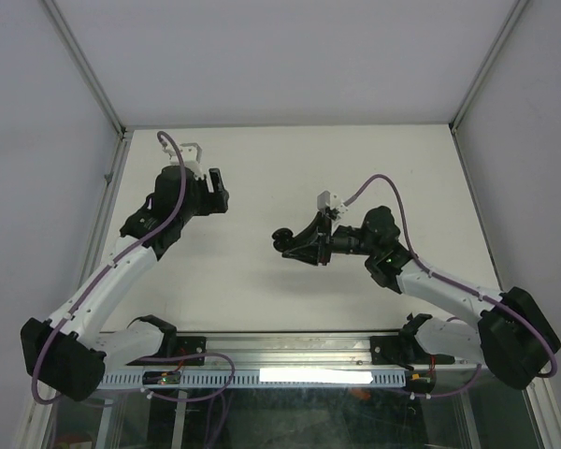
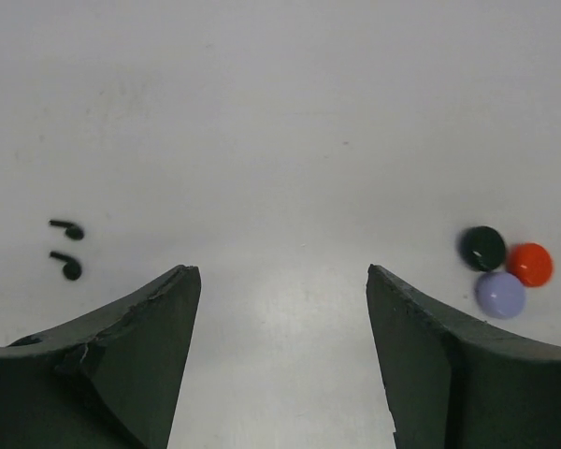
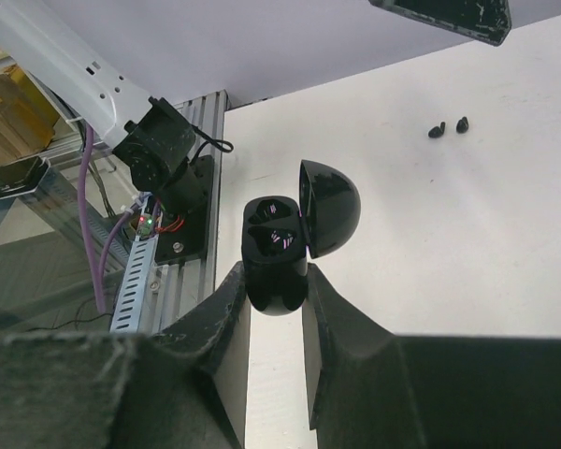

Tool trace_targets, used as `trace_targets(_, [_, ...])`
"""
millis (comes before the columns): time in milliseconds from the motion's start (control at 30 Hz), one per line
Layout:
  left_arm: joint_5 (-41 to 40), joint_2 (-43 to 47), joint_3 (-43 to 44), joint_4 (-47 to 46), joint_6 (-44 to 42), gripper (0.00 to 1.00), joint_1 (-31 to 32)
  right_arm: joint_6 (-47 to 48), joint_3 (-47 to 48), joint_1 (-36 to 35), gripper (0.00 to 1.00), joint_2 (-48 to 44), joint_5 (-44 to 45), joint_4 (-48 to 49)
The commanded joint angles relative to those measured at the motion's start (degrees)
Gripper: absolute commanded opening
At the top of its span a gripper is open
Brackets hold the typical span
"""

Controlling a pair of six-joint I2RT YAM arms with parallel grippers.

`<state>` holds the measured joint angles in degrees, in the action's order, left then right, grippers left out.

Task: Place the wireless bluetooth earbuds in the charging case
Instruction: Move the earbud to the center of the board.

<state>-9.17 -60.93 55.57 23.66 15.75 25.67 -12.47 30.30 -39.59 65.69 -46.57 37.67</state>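
Two small black earbuds (image 2: 70,229) (image 2: 67,267) lie on the white table, left of and beyond my left gripper (image 2: 282,271). That gripper is open with only bare table between its fingers. The right wrist view shows the same earbuds (image 3: 437,131) (image 3: 462,123) far off, below a left finger (image 3: 441,14). My right gripper (image 3: 276,281) is shut on the black charging case (image 3: 277,253). The case's lid (image 3: 330,206) is swung open to the right and both sockets are bare. From above, the case (image 1: 282,241) is at mid table in the right gripper (image 1: 294,245), and the left gripper (image 1: 212,190) hovers left of centre.
Three small balls, black (image 2: 482,247), red (image 2: 529,264) and lavender (image 2: 500,295), sit together on the table right of my left gripper. The aluminium rail (image 1: 290,351) with both arm bases runs along the near edge. White walls enclose the table.
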Motion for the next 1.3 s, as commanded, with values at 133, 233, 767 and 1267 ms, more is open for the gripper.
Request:
trace_targets(133, [-8.21, -7.49, -2.33, 4.05, 5.58, 0.72, -10.76, 1.23, -1.60, -0.14, 0.00, -3.68, 1.07, -2.36])
trace_targets(233, [-6.41, -11.86, -1.39, 3.94, 4.80, 0.71, -14.75, 14.23, -2.04, -0.14, 0.00, -4.24, 13.56, -3.00])
trace_targets(767, [-0.78, -29.90, 3.60, 4.68, 1.61, 0.51, -25.97, 14.75, -3.33, 0.64, 0.00, -4.63, 12.67, -1.92])
trace_targets(1267, [0.23, -40.49, 8.51, 6.56, -1.82, 0.34, -26.48, 14.40, -3.42, 1.03, 0.00, -4.78, 11.85, -1.46])
